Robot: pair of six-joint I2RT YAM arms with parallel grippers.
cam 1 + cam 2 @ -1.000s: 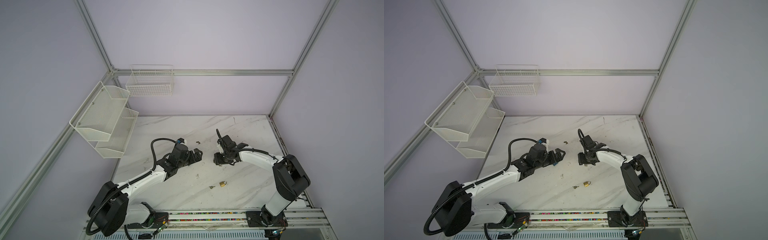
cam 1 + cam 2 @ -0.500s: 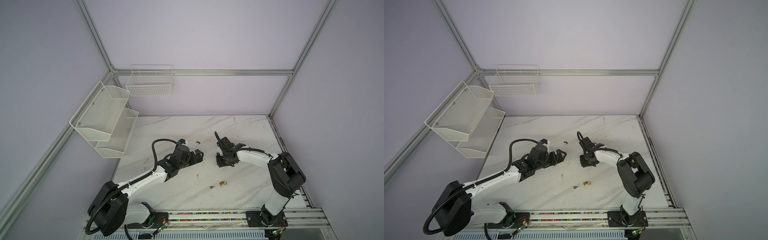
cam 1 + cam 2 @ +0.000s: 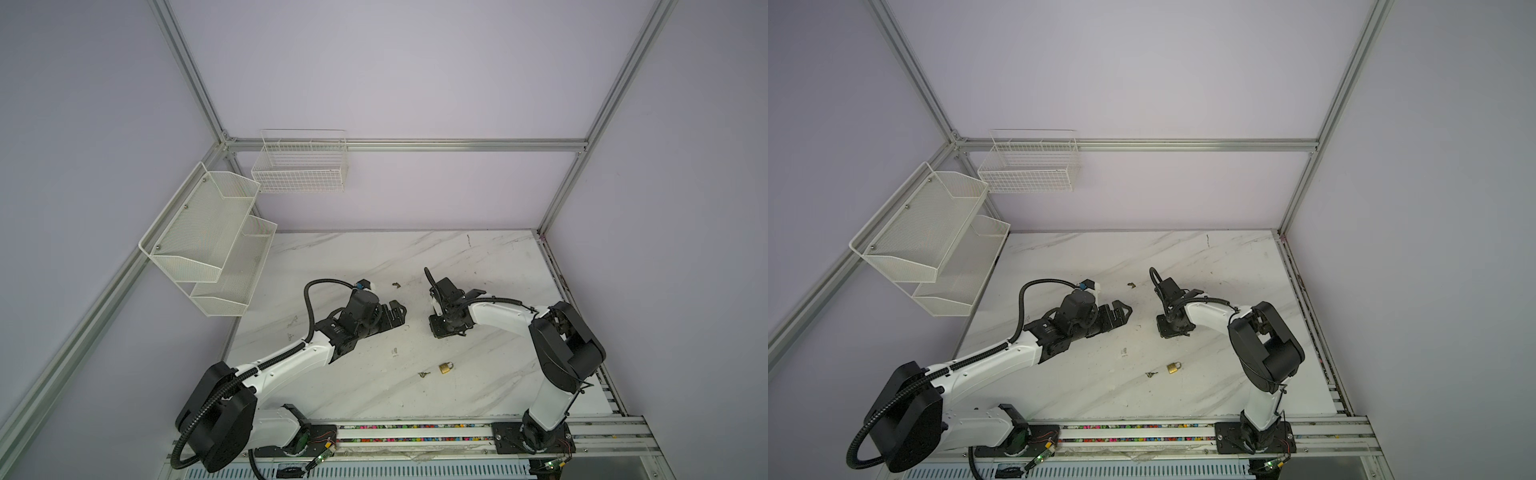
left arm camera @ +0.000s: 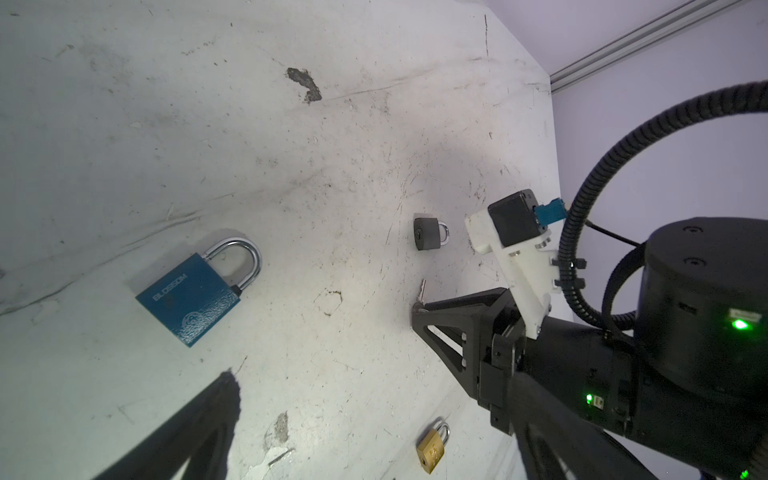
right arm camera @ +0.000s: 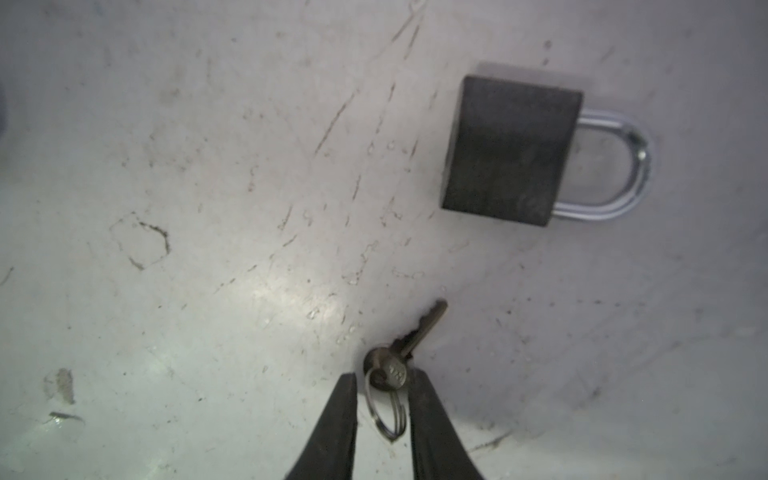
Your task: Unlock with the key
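**Right jaws straddling the key, mid-tabletop**

Right gripper (image 5: 382,376) is nose-down on the tabletop (image 3: 490,266), roughly midway between the left and right edges. Its fingers (image 5: 332,428) flank the round head of the key (image 5: 401,357). The key lies flat, blade roughly toward the black padlock (image 5: 511,149), near it but not touching. The split ring (image 5: 386,415) sits between the fingers. The gap to the key head is very thin, so I cannot tell if the jaws are clamped on it or just short.

Left gripper (image 3: 397,313) is spread wide and empty, low over the tabletop just left of the right one. The blue padlock (image 4: 189,299) lies flat in front of it in the left wrist view.

The brass padlock (image 3: 445,368) and another small key (image 3: 423,374) just beside it sit nearer the front edge, well apart from both grippers.
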